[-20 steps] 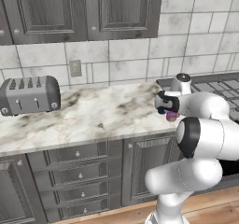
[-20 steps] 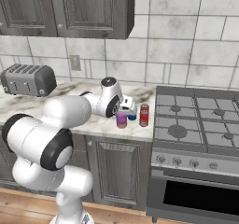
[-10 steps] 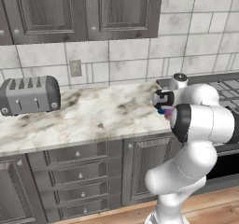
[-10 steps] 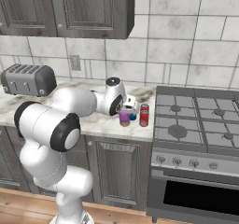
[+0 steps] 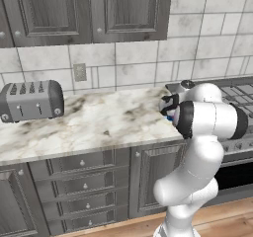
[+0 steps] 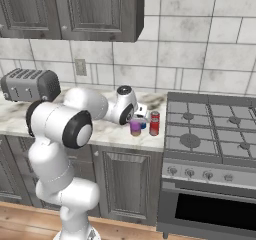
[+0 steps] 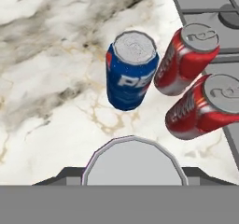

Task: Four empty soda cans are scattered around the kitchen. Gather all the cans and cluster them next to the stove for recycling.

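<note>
item: purple can (image 6: 135, 127), upright on the marble counter (image 6: 107, 131), long axis vertical. in your hand view you get just its silver lid (image 7: 132, 161) from straight above, its lower edge cut off; the purple body is hidden there.

item: gripper (image 6: 134, 120), down over the purple can in the right base view. its fingers are hard to make out against the wrist, but the can's lid sits right between them in the hand view, so read it as clasped on that can (contact itself is too small to confirm).

item: blue can (image 7: 130, 73), upright, just beyond the purple one; in the right base view you see merely a sliver of blue behind the purple can.

item: two red cans (image 7: 186, 59) and (image 7: 204, 106), both upright, close together with a small gap between them, along the counter's right edge just beside the stove (image 6: 210, 129). the right base view shows them as one red shape (image 6: 154, 123).

item: toaster (image 5: 30, 100), far left on the counter, well apart from the cans. in the left base view the arm hides most of the cluster.
</note>
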### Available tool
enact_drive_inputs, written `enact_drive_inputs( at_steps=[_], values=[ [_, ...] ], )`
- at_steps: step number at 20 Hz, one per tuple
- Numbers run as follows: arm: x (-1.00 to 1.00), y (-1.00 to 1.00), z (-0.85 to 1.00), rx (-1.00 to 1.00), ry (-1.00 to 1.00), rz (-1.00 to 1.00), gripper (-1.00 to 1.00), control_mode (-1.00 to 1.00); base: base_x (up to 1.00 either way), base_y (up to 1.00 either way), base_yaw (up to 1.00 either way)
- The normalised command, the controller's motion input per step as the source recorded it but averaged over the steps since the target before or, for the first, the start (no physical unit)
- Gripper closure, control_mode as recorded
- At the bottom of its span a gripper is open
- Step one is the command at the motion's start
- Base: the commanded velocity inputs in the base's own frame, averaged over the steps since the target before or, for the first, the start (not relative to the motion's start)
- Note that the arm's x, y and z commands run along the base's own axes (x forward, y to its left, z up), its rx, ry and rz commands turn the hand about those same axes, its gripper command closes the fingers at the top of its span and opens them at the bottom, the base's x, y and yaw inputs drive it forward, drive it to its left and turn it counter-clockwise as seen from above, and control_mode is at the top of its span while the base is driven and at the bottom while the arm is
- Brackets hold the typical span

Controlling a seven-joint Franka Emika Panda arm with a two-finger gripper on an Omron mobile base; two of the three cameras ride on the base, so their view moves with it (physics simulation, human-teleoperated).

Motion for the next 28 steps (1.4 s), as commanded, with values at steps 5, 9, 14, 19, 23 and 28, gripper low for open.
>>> enact_drive_inputs(
  at_steps=[5, 9, 14, 19, 23, 28],
  values=[
    [0.22, 0.00, -0.23, 0.00, 0.00, 0.00, 1.00, -1.00, 0.00, 0.00, 0.00],
    [0.19, 0.00, -0.25, 0.00, 0.00, 0.00, 1.00, -1.00, 0.00, 0.00, 0.00],
    [0.11, -0.09, -0.24, 0.00, 0.00, 0.00, 1.00, -1.00, 0.00, 0.00, 0.00],
    [0.05, -0.11, -0.24, 0.00, 0.00, 0.00, 1.00, -1.00, 0.00, 0.00, 0.00],
    [0.03, -0.03, -0.23, 0.00, 0.00, 0.00, -1.00, -1.00, 0.00, 0.00, 0.00],
    [0.00, -0.03, -0.05, 0.01, 0.00, 0.00, -1.00, -1.00, 0.00, 0.00, 0.00]
  ],
)
